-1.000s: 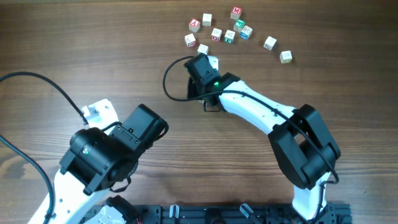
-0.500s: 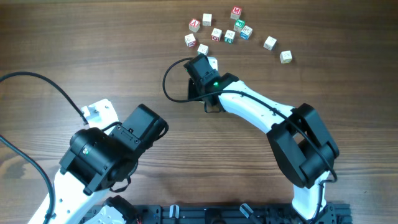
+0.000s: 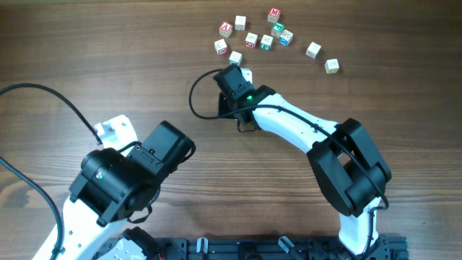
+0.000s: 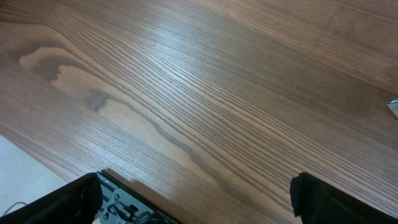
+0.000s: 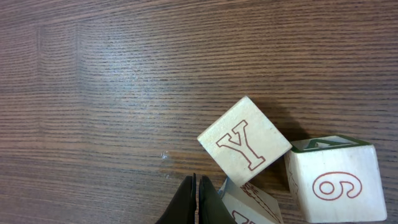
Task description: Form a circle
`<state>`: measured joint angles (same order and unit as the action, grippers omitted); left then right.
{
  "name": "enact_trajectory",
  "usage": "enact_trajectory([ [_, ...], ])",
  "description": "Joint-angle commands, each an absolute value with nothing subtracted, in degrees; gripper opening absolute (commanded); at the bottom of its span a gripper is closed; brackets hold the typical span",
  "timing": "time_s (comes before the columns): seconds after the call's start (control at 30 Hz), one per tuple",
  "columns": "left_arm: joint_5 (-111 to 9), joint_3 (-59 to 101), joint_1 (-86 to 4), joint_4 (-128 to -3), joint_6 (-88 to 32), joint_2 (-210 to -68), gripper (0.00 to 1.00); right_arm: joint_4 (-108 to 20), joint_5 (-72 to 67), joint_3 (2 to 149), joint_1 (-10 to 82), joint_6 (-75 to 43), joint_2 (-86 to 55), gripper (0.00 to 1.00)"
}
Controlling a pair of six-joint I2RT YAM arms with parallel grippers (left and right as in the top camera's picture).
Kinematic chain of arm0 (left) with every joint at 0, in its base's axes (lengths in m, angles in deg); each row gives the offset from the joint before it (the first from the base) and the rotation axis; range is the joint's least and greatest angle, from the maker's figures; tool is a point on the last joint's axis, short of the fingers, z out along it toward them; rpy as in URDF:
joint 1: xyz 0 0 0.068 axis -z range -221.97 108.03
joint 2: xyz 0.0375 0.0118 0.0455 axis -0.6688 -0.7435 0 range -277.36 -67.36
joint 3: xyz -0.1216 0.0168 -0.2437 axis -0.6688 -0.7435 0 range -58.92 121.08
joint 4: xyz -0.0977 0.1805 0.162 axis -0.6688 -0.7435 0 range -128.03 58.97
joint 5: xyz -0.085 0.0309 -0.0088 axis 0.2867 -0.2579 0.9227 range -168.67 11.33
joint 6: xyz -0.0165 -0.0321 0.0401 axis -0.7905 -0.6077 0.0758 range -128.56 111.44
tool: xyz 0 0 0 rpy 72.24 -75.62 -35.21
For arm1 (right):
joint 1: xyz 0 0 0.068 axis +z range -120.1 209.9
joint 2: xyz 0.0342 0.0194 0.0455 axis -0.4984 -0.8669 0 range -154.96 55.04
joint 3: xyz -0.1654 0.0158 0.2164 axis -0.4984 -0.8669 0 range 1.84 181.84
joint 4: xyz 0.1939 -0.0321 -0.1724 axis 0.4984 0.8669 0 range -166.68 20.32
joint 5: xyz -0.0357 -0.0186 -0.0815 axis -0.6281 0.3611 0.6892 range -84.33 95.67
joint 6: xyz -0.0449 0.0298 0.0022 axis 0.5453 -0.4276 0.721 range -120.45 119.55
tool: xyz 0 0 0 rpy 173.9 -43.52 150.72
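Right claw (image 5: pixel 195 198): fingers pressed together, nothing between them. Just right of tips: Y cube (image 5: pixel 244 142), tight against second cube (image 5: pixel 250 203) nearer claw and number cube (image 5: pixel 333 180) beyond. Further cubes (image 3: pixel 266 42) scattered ahead, no closed loop. Judged light, rigid, smooth wood; slides readily; pinch opposite flat faces. Left claw (image 4: pixel 198 202): fingers wide apart over bare surface (image 4: pixel 186 93).

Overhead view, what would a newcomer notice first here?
A loose scatter of small alphabet cubes at the top centre of the wooden table, no ring yet. The right arm reaches up to them, jaws shut beside a cube marked Y; the left arm sits lower left.
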<state>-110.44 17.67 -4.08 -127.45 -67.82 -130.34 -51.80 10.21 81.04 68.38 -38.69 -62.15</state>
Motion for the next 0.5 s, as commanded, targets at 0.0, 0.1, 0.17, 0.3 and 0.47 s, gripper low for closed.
enact_trajectory([
  [0.0,-110.76,17.52,-4.00,-127.52,-68.63,-130.08,1.00,-51.34,10.23,81.33,68.57,-38.01,-62.93,0.05],
  [0.1,-110.76,17.52,-4.00,-127.52,-68.63,-130.10,1.00,-51.12,10.63,81.33,68.57,-38.21,-62.93,0.05],
  [0.17,-110.76,17.52,-4.00,-127.52,-68.63,-130.10,1.00,-51.08,10.63,81.33,68.57,-38.16,-62.93,0.05],
  [0.3,-110.76,17.52,-4.00,-127.52,-68.63,-130.08,1.00,-51.39,10.58,81.33,68.57,-38.12,-62.93,0.05],
  [0.47,-110.76,17.52,-4.00,-127.52,-68.63,-130.08,1.00,-51.82,10.58,81.33,68.59,-38.12,-62.93,0.05],
])
